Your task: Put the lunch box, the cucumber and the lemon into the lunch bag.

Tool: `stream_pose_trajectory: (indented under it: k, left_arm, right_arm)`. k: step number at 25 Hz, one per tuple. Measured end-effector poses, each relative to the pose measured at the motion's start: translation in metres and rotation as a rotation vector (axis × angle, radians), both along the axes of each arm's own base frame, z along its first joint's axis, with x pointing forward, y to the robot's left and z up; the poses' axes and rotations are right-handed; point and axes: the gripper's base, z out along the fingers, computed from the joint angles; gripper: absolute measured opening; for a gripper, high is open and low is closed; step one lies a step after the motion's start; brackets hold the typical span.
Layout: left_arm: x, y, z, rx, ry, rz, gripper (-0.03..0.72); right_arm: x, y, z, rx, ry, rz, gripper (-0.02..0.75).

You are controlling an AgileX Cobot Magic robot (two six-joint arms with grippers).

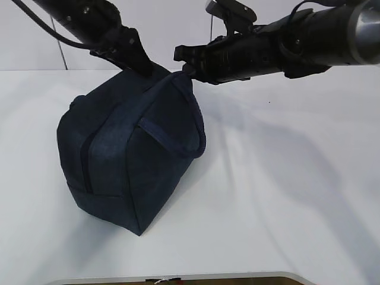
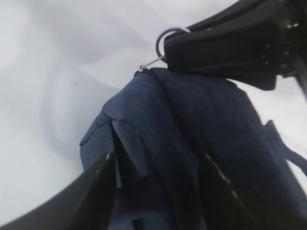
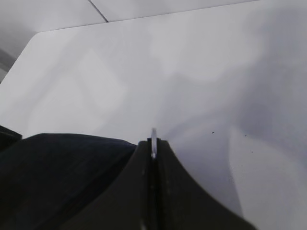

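Note:
The dark navy lunch bag (image 1: 130, 154) stands on the white table, left of centre, one corner toward the camera. My right gripper (image 1: 187, 68) reaches in from the right to the bag's top and is shut on the silver ring pull (image 2: 165, 36) of the zipper; the ring's edge (image 3: 153, 136) shows between its closed fingers (image 3: 144, 167). My left gripper (image 2: 158, 158) stands open at the bag's top back, its fingers spread on either side of the bag's fabric (image 2: 192, 120). The lunch box, the cucumber and the lemon are out of view.
A strap handle (image 1: 169, 139) hangs down the bag's right face. The white table (image 1: 297, 178) stretches to the right of the bag, and its front edge (image 1: 178, 276) runs close below the bag.

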Motion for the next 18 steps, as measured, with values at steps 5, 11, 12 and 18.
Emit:
stream_pose_trajectory:
  k: [5,11,12,18]
  left_arm:
    - [0.006,-0.003,-0.021,0.006,0.062,-0.009,0.386]
    - [0.005,-0.004,-0.023,0.012,0.068,-0.042,0.07]
    - [0.004,-0.004,-0.023,0.014,0.066,-0.048,0.038]
    - [0.002,-0.004,-0.023,0.024,0.067,-0.084,0.017]
  right_arm:
    - [0.0,0.0,0.0,0.0,0.0,0.0,0.005]
    - [0.0,0.0,0.0,0.0,0.0,0.0,0.005]
    - [0.0,0.0,0.0,0.0,0.001,0.001,0.005]
    - [0.0,0.0,0.0,0.0,0.001,0.002,0.005]
